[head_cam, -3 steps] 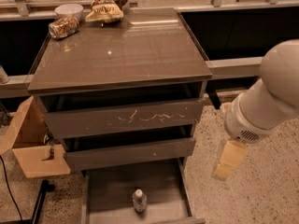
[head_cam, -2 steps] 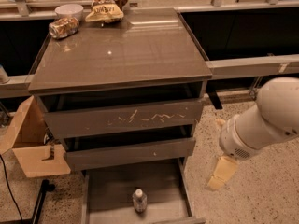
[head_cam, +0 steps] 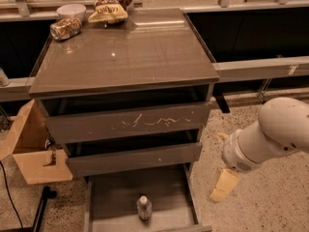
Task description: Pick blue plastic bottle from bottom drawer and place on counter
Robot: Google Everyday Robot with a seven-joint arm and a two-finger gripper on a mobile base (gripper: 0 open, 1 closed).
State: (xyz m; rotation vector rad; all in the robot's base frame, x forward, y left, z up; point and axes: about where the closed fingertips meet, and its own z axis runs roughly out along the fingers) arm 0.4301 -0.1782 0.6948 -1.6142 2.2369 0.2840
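Fingers hang low over floor, R of open bottom drawer; spread wide; blue plastic bottle stands upright in drawer, L of fingers & well apart; counter sits up & L of them.

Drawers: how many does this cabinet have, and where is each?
3: top drawer, white-scratched; middle drawer beneath; bottom drawer pulled open, holding the blue plastic bottle. The end effector hangs to their right.
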